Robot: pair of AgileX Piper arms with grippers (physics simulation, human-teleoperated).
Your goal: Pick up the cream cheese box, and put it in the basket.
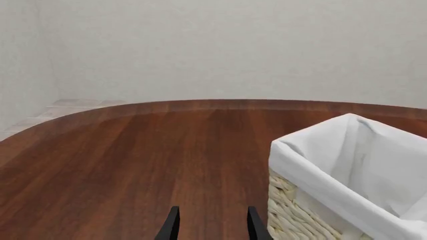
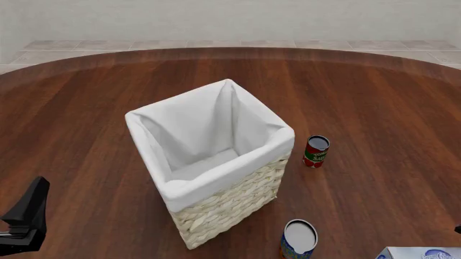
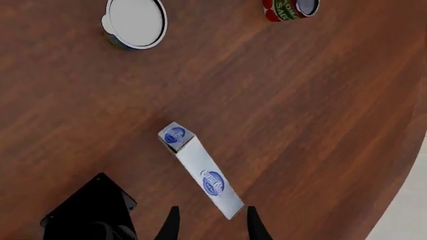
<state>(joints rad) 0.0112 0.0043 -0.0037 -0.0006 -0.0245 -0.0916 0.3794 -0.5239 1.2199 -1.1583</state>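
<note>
Fingers (image 3: 172, 220) of right gripper apart, hovering over flat white cream cheese carton (image 3: 200, 170) near counter's near right edge; approach step, next descend and clamp.

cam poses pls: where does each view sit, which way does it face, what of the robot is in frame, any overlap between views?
Front: fixed, above and behind the arms, looking forward and down at the basket on the table; part of the left arm at the frame edge.
Left wrist: low, facing across the table, basket corner; left gripper fingertips show.
Right wrist: high, looking down on the cream cheese box; right gripper fingertips show.
Shared: front and right wrist both see the box, red can and blue-orange can.
</note>
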